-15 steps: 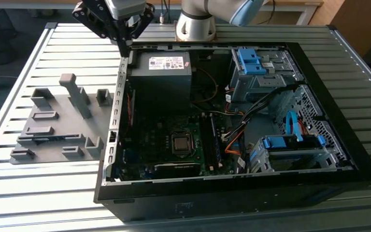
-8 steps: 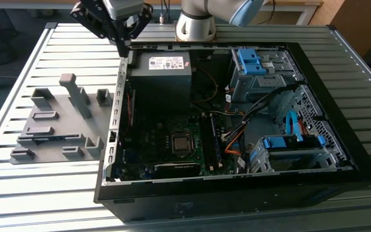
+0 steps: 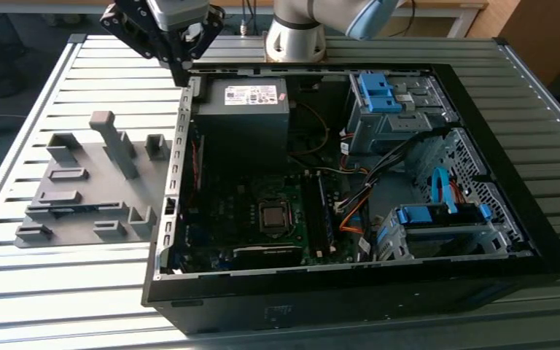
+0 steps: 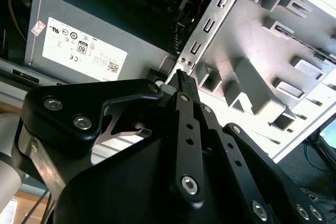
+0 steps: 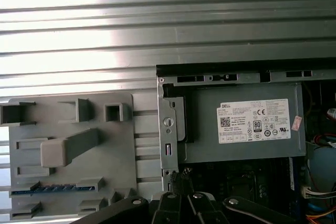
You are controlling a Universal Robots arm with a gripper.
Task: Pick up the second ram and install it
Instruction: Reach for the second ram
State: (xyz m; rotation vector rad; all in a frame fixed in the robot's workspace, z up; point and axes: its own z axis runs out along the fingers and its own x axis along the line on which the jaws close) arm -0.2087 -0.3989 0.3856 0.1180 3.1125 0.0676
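Over the case's (image 3: 358,295) corner by the power supply (image 3: 246,109), the gripper (image 3: 181,77) hangs with its tip just above the metal edge. In the second wrist view the gripper (image 4: 181,76) has its two black fingers (image 4: 185,129) pressed flat against each other, with nothing between them. The tip is close to the perforated wall of the case beside the power supply (image 4: 94,40).

The ram (image 5: 52,188) lies on its long edge in a slot of the grey fixture (image 5: 121,145), and its blue label is in sight in the first wrist view. It is well apart from the gripper (image 5: 180,178). In the exterior view the fixture (image 3: 90,191) lies on the slatted table (image 3: 85,292) at the exterior view's left of the case, touching or almost touching its side. A thin bluish line there is probably the ram (image 3: 64,209), though it is too faint to be sure.

Inside the open case the motherboard (image 3: 260,211) lies flat below the power supply, with blue drive cages (image 3: 436,219) at the exterior view's right.
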